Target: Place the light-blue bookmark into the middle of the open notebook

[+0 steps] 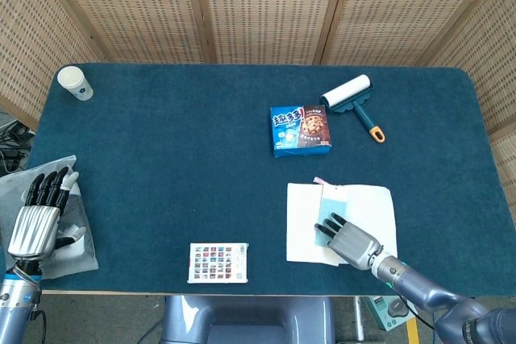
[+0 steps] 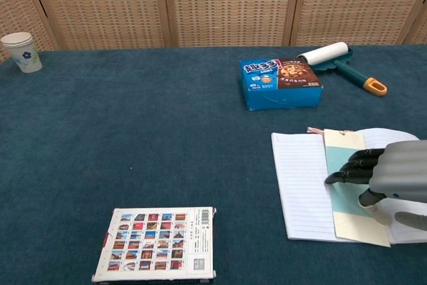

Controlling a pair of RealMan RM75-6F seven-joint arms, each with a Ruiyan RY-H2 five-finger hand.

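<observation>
The open notebook (image 1: 374, 207) (image 2: 300, 185) lies near the table's front right. The light-blue bookmark (image 1: 328, 209) (image 2: 345, 159) lies flat on it, roughly along the middle, with its cream lower end at the notebook's front edge. My right hand (image 1: 351, 241) (image 2: 395, 175) rests on the bookmark from the right; its dark fingers (image 2: 353, 167) press on the blue part and the thumb lies on the lower end. My left hand (image 1: 38, 219) hangs off the table's left edge with fingers straight, holding nothing; only the head view shows it.
A blue cookie box (image 1: 301, 129) (image 2: 280, 83) and a lint roller (image 1: 353, 102) (image 2: 337, 61) lie behind the notebook. A printed picture card (image 1: 218, 263) (image 2: 157, 243) sits at the front. A paper cup (image 1: 74, 82) (image 2: 20, 51) stands far left. A plastic bag (image 1: 76, 239) lies under the left hand.
</observation>
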